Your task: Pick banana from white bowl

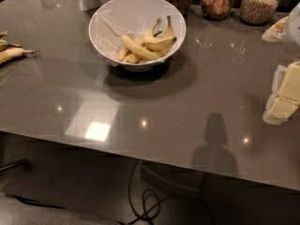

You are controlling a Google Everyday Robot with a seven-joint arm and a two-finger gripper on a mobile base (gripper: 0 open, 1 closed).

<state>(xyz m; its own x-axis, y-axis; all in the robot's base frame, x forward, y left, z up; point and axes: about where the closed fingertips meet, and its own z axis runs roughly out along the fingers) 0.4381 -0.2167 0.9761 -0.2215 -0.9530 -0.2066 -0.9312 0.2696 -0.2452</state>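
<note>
your gripper [282, 95] is sitting at right edge of view, can't tell how open it is; banana [138, 48] is lying in white bowl [105, 27], well left + farther back, long axis running diag.

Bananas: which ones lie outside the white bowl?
The bananas at far left, lying on the table; the other bananas sit inside the white bowl. The gripper is at the right edge.
</note>
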